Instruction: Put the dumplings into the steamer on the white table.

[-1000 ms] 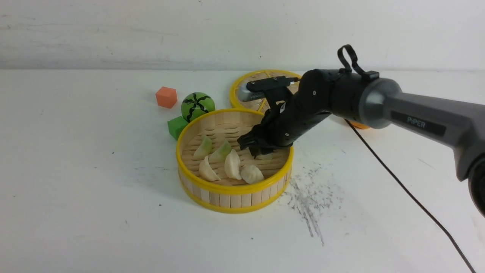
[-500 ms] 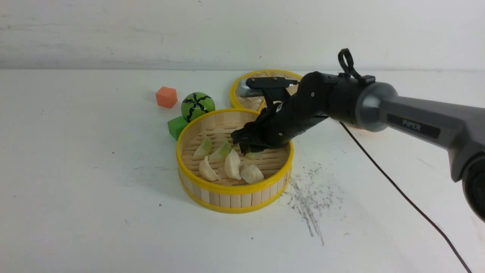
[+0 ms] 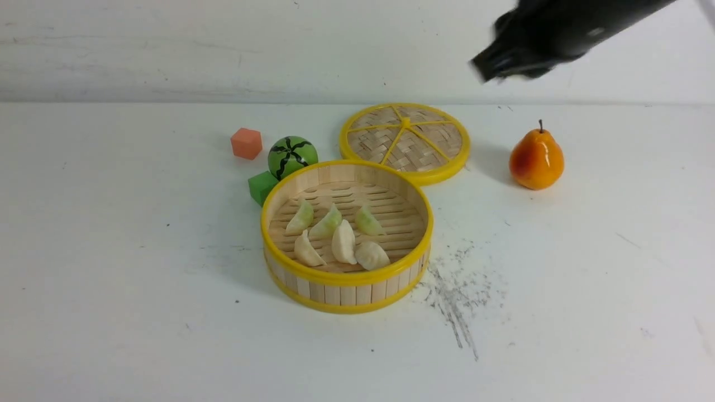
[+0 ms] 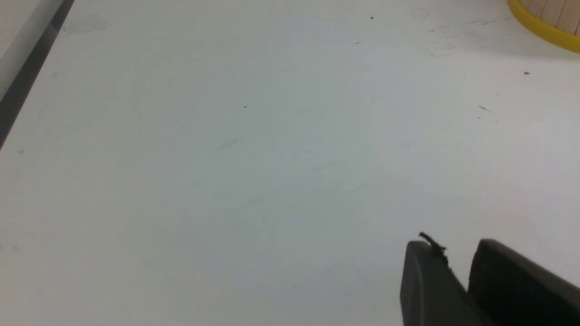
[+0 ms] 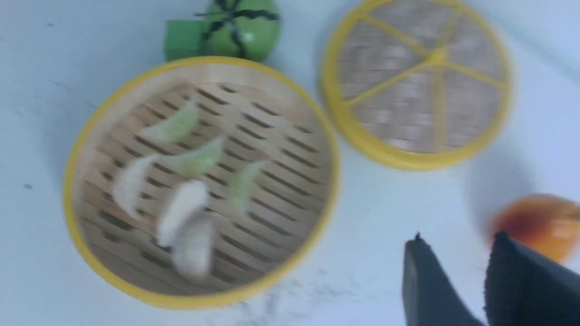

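The steamer (image 3: pixel 346 278) stands on the white table (image 3: pixel 139 279) with all the dumplings lying loose on its slatted floor. Three are pale green (image 3: pixel 300 216) (image 3: pixel 327 222) (image 3: pixel 367 220) and three are cream-white (image 3: pixel 307 250) (image 3: pixel 343 241) (image 3: pixel 371 255). My right arm (image 3: pixel 547 33) is a blurred dark shape high at the upper right, well clear of the steamer. The right gripper (image 5: pixel 457 237) is open and empty, looking down at the steamer (image 5: pixel 204 301). The left gripper (image 4: pixel 455 246) hovers over bare table with its jaws slightly apart and nothing between them; a bit of steamer rim (image 4: pixel 543 31) shows far off.
The woven lid (image 3: pixel 405 139) lies flat just behind the steamer. A pear (image 3: pixel 536 159) stands to its right. A watermelon ball (image 3: pixel 292 156), an orange cube (image 3: pixel 246 143) and a green cube (image 3: pixel 260 186) sit at the steamer's back left. Grey scuffs (image 3: pixel 455 296) mark the table.
The right gripper let go of a green dumpling inside the steamer, then the arm rose quickly up and to the right. The pear and lid are now uncovered.
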{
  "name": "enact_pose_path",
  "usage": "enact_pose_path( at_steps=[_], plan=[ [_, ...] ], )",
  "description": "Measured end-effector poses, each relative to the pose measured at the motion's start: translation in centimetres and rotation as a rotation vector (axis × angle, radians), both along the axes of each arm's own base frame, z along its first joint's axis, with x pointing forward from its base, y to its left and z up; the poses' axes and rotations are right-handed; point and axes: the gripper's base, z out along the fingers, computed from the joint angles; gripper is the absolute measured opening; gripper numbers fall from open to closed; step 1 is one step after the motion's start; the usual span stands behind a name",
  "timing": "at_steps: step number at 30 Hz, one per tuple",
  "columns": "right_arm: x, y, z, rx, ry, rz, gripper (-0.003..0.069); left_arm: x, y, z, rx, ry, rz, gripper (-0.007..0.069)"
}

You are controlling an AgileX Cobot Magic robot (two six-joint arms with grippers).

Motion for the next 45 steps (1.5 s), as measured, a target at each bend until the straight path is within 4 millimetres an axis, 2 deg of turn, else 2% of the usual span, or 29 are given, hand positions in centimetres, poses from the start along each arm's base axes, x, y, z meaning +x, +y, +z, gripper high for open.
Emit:
enact_pose_path(
  at_steps=[1,2,3,4,5,7,8,9,10,11,12,14,15,17,22,30,32,37,43,45],
  plan=[
    [-2.1,-1.8,2.0,0.013,-0.051,-0.051,0.0029,0.0,0.0,0.0,0.0,0.0,0.0,0.0145],
    [-2.4,-2.1,2.2,0.017,-0.057,-0.059,0.0029,0.0,0.0,0.0,0.0,0.0,0.0,0.0146],
    [-5.3,-4.5,3.2,0.052,-0.091,-0.139,-0.0017,0.0,0.0,0.0,-0.001,0.0,0.0,0.0146],
    [-5.7,-4.7,3.6,0.064,-0.1,-0.145,-0.0018,0.0,0.0,0.0,-0.001,0.0,0.0,0.0146],
    [-7.7,-5.9,3.1,0.08,-0.105,-0.179,-0.0022,0.0,0.0,0.0,-0.001,0.0,0.0,0.0146],
    [-10.5,-7.0,1.9,0.112,-0.131,-0.186,-0.0022,0.0,0.0,0.0,-0.001,0.0,0.0,0.0148],
    [-10.9,-7.1,2.2,0.124,-0.149,-0.185,-0.0022,0.0,0.0,0.0,-0.001,0.0,0.0,0.0148],
    [-12.2,-7.5,0.5,0.143,-0.167,-0.17,-0.0022,0.0,0.0,0.0,-0.001,0.0,0.0,0.015],
    [-14.3,-8.0,-2.1,0.189,-0.223,-0.14,-0.0022,0.0,0.0,0.0,-0.001,0.0,0.0,0.0153],
    [-15.3,-8.2,-3.6,0.209,-0.245,-0.127,-0.0022,0.0,0.0,0.0,-0.001,0.0,0.0,0.0155],
    [-16.3,-8.4,-4.4,0.243,-0.304,-0.107,-0.0022,0.0,0.0,0.0,-0.001,0.0,0.0,0.0155],
    [-18.1,-8.8,-7.0,0.304,-0.395,-0.071,-0.0022,0.0,0.0,0.0,-0.001,0.0,0.0,0.0156],
    [-19.1,-9.0,-9.1,0.326,-0.434,-0.053,-0.002,0.0,0.0,0.0,-0.001,0.0,0.0,0.0157],
    [-20.7,-9.5,-11.2,0.373,-0.53,-0.022,-0.0018,0.0,0.0,0.0,-0.001,0.0,0.0,0.016],
    [-22.8,-9.8,-16.9,0.445,-0.659,0.039,-0.0014,0.0,0.0,0.0,-0.001,0.0,0.0,0.0164],
    [-23.7,-9.9,-20.8,0.489,-0.677,0.05,-0.0011,0.0,0.0,0.0,-0.001,0.0,0.0,0.0166],
    [-23.8,-10.3,-22.6,0.495,-0.574,-0.007,-0.0011,0.0,0.0,0.0,-0.001,0.0,0.0,0.0169],
    [-23.9,-10.8,-23.5,0.486,-0.508,-0.076,-0.0011,0.0,0.0,0.0,-0.001,0.001,0.0,0.0176],
    [-25.8,-12.5,-23.5,0.326,-0.626,-0.155,-0.0011,0.0,0.0,0.0,-0.001,0.001,0.0,0.0183],
    [-26.4,-12.9,-24.0,0.286,-0.61,-0.211,-0.0011,0.0,0.0,0.0,0.0,0.003,0.0,0.0184]
  ],
)
